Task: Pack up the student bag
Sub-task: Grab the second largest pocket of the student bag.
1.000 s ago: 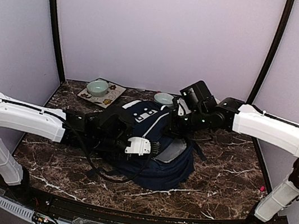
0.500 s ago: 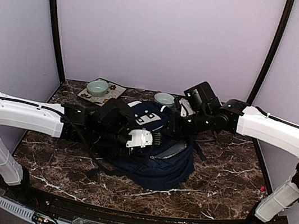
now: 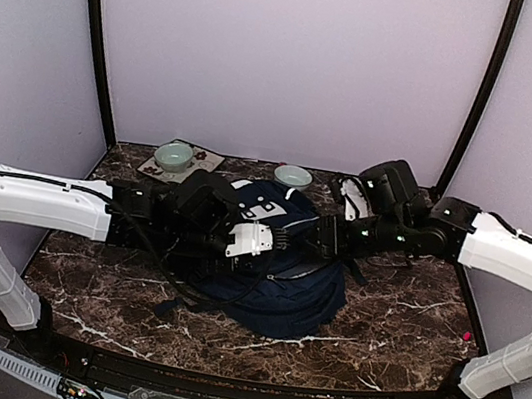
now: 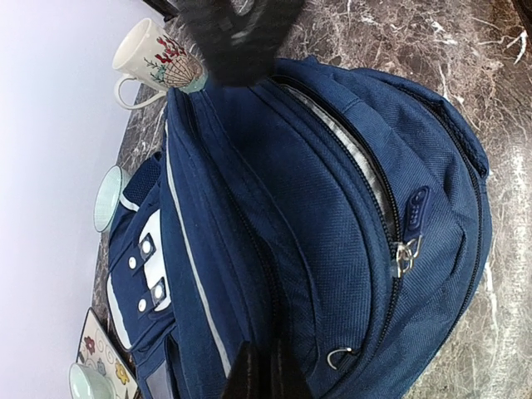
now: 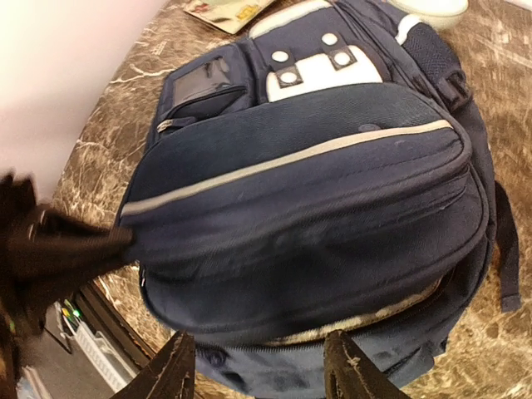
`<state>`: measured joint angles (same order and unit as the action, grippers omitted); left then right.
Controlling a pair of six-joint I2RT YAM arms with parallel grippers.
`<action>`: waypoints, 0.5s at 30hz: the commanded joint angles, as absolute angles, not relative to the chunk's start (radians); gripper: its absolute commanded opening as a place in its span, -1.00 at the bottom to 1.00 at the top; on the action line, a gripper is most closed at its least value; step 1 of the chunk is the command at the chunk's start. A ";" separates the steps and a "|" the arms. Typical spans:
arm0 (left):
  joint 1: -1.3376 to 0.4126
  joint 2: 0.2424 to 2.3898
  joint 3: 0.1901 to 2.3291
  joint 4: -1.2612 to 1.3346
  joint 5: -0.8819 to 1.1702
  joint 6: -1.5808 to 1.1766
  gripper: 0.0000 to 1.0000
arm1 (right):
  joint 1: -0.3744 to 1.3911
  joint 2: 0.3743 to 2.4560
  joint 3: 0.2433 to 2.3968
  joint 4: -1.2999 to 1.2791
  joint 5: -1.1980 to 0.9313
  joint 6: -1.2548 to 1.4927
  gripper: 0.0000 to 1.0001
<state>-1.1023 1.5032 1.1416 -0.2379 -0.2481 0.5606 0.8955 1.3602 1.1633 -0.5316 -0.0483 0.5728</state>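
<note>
The student bag (image 3: 284,291), navy with thin white stripes and a white patch, lies in the middle of the table. My left gripper (image 3: 272,242) is shut on a fold of its top fabric; in the left wrist view the fingers (image 4: 249,376) pinch the cloth beside a zipper line. My right gripper (image 3: 325,237) hangs open just off the bag's right side, apart from it. In the right wrist view its fingers (image 5: 177,367) straddle the partly open main zipper, where grey lining (image 5: 378,317) shows. The bag (image 5: 316,208) is held up at the left.
A green bowl (image 3: 174,156) sits on a patterned mat (image 3: 203,165) at the back left. A second bowl (image 3: 293,176) stands behind the bag. A white floral mug (image 4: 152,58) stands by the bag's top. Metal zipper pulls (image 4: 405,254) hang on the front pocket.
My right gripper has opened and drawn back to the right, off the bag. My left gripper keeps its pinch and has raised the fabric a little toward the back.
</note>
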 commanded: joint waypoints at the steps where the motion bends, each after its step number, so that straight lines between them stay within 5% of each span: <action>1: -1.092 1.475 1.197 -0.204 -0.270 0.533 -1.00 | 1.005 1.208 1.016 -0.371 0.048 0.433 0.07; 15: -1.092 1.496 1.212 -0.197 -0.252 0.535 -1.00 | 1.208 1.220 0.771 -0.055 0.243 0.199 -0.14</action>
<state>-1.1015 1.5112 1.1618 -0.2520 -0.2432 0.5529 1.2003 1.1988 0.7967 -0.2062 0.1383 0.2596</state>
